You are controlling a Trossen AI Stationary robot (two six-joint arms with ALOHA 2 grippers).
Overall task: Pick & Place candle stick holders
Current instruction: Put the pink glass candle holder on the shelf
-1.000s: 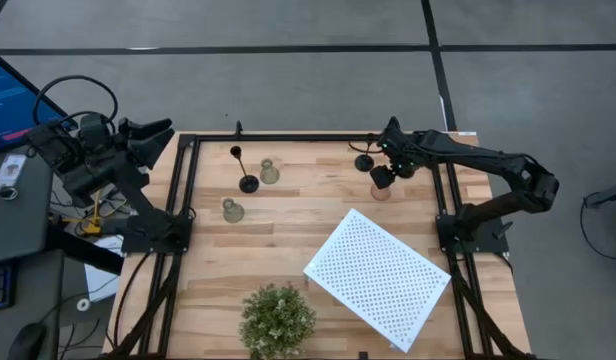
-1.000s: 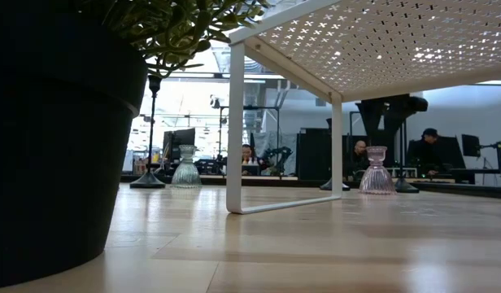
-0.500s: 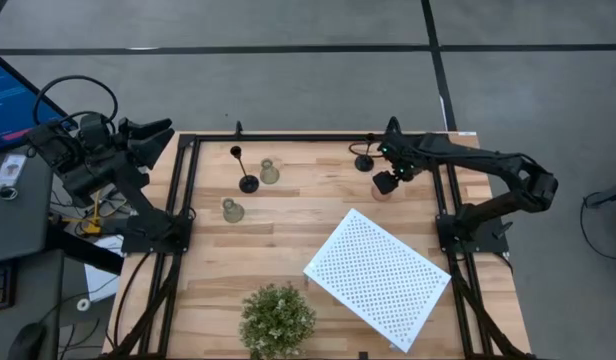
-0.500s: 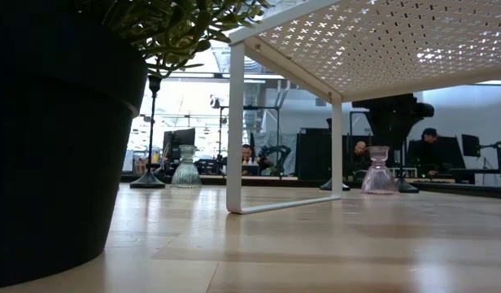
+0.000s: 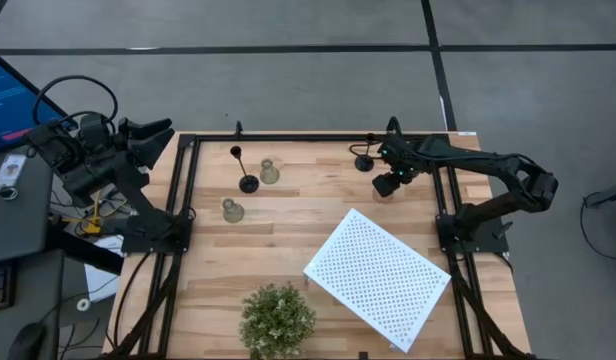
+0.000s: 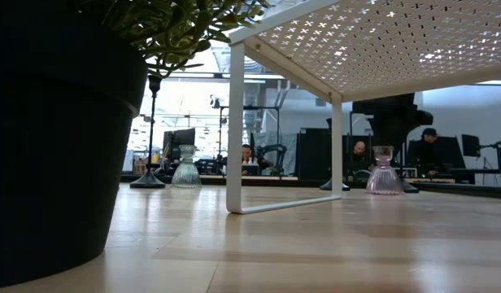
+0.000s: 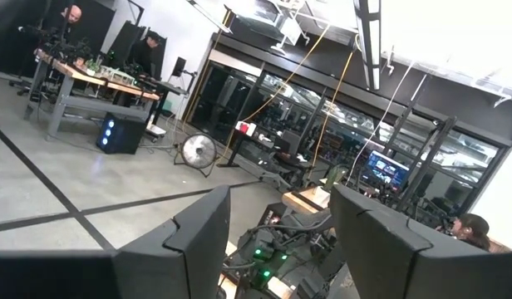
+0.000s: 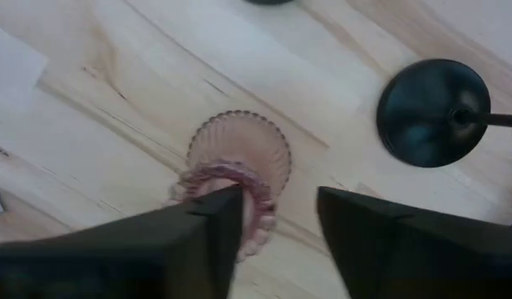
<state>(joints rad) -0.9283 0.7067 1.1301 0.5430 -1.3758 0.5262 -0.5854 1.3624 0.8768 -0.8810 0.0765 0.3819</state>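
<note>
The right tool [image 8: 277, 218], fingers apart, is lowered from a second ago over the pink holder [image 8: 238, 163], ungrasped on the desk [image 5: 308, 200].

Right gripper [image 5: 386, 183] above pink holder [image 6: 385, 172]

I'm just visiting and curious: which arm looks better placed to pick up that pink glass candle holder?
The right one. The right gripper is closing directly over the pink candle holder, which stands on the wooden table, one finger on either side of its neck. The left gripper is raised off the table's far-left corner, pointing into the room.
</note>
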